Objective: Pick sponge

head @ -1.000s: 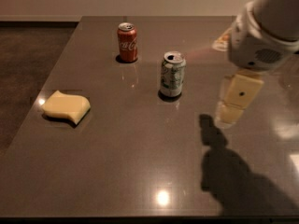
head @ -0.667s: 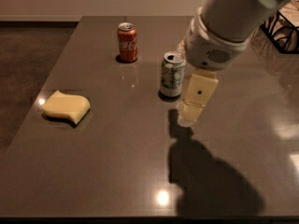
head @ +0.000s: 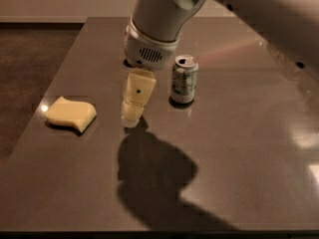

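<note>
The sponge (head: 71, 114) is a pale yellow foam block with wavy edges, lying flat on the dark table (head: 239, 173) at the left. My gripper (head: 132, 116) hangs from the white arm above the table's middle, to the right of the sponge and apart from it, with its pale yellow blocky tip pointing down at the table. Nothing is held in it.
A green and white can (head: 184, 80) stands upright just right of the gripper. The arm hides the spot behind it where a red can stood. The table's left edge runs close to the sponge, with dark floor (head: 25, 68) beyond.
The arm has swung left across the table, from right of the green can to left of it, now close to the sponge. It now covers the red can.
</note>
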`<control>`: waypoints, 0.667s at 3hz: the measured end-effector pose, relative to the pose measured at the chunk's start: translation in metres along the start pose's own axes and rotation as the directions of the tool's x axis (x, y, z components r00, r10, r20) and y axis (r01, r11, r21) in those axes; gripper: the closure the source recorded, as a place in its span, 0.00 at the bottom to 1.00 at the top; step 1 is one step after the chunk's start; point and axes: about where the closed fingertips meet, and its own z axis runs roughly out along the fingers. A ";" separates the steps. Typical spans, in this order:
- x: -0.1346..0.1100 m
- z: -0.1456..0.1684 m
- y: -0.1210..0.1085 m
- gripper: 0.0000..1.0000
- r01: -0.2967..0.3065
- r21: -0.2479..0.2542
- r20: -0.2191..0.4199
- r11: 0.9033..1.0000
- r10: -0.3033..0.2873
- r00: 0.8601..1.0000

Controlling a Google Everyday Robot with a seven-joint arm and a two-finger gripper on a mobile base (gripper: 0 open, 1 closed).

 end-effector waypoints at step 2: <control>-0.071 0.073 -0.011 0.00 -0.044 -0.021 -0.001 0.999 0.044 0.999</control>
